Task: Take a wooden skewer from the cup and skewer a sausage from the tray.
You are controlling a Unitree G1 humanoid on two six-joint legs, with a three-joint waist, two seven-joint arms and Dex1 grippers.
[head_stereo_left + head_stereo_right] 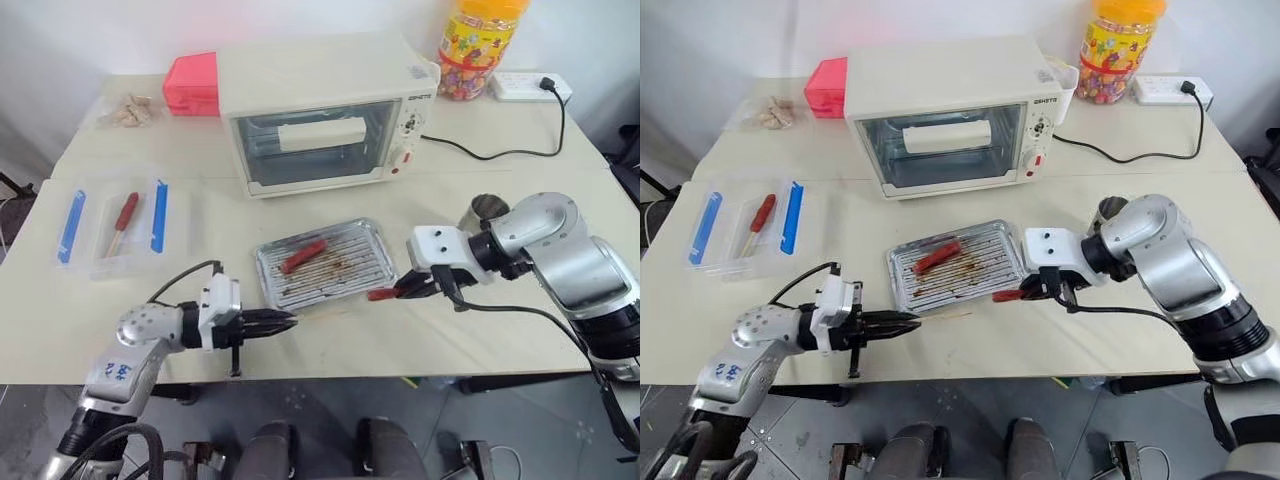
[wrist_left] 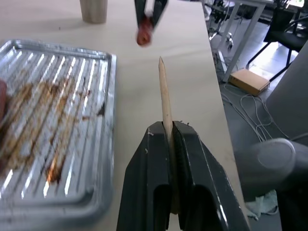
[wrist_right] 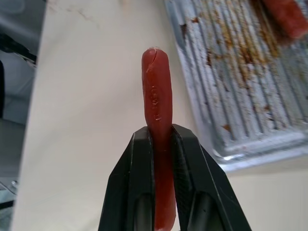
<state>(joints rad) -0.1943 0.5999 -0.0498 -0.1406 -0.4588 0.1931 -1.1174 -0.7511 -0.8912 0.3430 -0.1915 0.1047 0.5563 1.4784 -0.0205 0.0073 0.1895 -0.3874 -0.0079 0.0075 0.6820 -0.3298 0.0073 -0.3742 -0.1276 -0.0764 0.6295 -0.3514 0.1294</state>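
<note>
Near the table's [image 1: 480, 330] front edge, beside the tray [image 1: 372, 240]: right hand [image 3: 163, 139] clamped on a sausage [image 3: 157, 96], held off the tray's corner. Left hand [image 2: 168, 139], fingers pinched on the wooden skewer [image 2: 165, 96], pointed tip aimed toward that sausage (gap between them). Second sausage [image 1: 303, 257] lying on the tray rack. Cup [image 1: 486, 209] standing behind the right arm.
</note>
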